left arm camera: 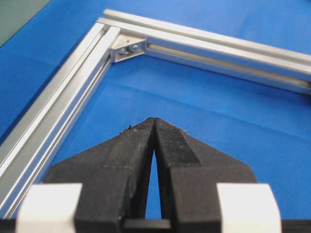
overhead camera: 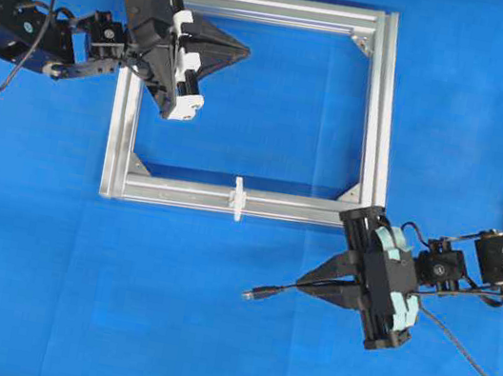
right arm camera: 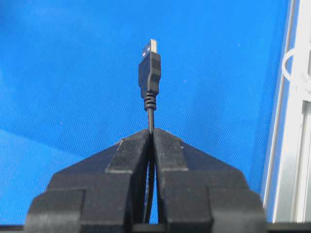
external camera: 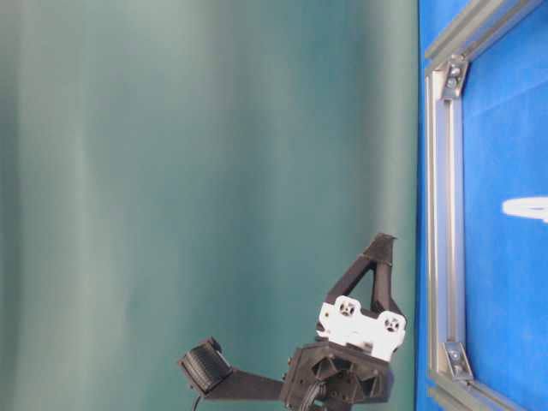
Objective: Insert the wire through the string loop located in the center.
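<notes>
- The wire (right arm camera: 149, 73) was thin and black, ending in a dark ribbed plug with a small metal tip; the plug stuck out just past the right gripper (right arm camera: 150, 131), whose jaws were pinched shut on the cable behind it.
- From overhead, the plug hung over bare blue bench (overhead camera: 41, 288), pointing left, below and a little right of the loop (overhead camera: 239, 198), and apart from it.
- Behind the right gripper the wire trailed off to the right edge of the overhead view.
- The loop was a tiny white upright piece standing across the lower bar of the silver frame (overhead camera: 380, 113), near that bar's middle; in the right wrist view it showed only as a pale curve at the right edge, probably the same piece.
- The frame's lower bar lay between the plug and the inside of the frame.
- The left gripper (overhead camera: 244, 50) hovered inside the frame's upper-left corner, well apart from the loop, jaws closed on nothing.
- A green backdrop (external camera: 205, 171) filled most of the table-level view.
</notes>
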Robot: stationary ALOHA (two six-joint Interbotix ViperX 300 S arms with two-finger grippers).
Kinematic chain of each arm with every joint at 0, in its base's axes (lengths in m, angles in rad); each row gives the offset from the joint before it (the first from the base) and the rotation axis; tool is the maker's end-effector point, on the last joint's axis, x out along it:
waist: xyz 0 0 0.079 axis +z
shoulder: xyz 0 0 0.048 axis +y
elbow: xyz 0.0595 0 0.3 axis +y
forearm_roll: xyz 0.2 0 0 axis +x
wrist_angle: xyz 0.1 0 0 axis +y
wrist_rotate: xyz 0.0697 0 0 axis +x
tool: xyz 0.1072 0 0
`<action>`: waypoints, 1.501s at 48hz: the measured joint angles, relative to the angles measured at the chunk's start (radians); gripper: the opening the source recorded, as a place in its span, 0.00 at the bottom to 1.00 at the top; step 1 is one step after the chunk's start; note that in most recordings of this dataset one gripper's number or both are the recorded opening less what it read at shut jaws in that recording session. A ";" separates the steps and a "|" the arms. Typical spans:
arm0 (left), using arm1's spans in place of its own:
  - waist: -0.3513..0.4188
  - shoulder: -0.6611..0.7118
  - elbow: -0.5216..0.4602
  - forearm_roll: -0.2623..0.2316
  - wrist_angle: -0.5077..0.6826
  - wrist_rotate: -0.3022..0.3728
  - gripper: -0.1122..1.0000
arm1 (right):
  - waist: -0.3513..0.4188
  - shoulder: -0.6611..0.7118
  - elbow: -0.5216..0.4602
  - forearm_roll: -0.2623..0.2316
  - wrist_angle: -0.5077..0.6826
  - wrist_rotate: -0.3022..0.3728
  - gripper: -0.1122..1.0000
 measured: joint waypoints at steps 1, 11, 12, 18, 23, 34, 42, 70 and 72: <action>0.000 0.000 0.000 -0.002 0.000 -0.002 0.10 | 0.000 0.000 0.002 0.002 0.000 0.000 0.08; 0.000 -0.002 0.000 -0.002 0.000 0.000 0.10 | -0.052 0.000 0.008 0.002 0.000 0.000 0.08; 0.000 0.000 0.000 -0.002 0.000 -0.002 0.10 | -0.058 0.000 0.009 0.000 0.000 0.000 0.08; 0.000 -0.002 0.000 -0.002 -0.002 0.000 0.10 | -0.103 -0.012 0.018 0.000 0.000 0.000 0.08; 0.000 0.000 0.000 -0.002 0.000 0.000 0.10 | -0.144 -0.020 0.025 0.000 0.000 0.000 0.08; 0.000 0.000 0.000 0.000 0.000 0.000 0.10 | -0.212 -0.020 0.025 0.002 -0.005 0.000 0.08; 0.000 0.000 0.000 0.000 0.000 0.000 0.10 | -0.255 -0.020 0.025 0.002 -0.005 0.000 0.08; 0.000 0.000 0.002 -0.002 0.000 0.000 0.10 | -0.268 -0.020 0.025 0.002 -0.005 0.000 0.08; 0.000 -0.002 0.000 -0.002 0.000 -0.002 0.10 | -0.268 -0.018 0.025 0.002 -0.005 0.000 0.08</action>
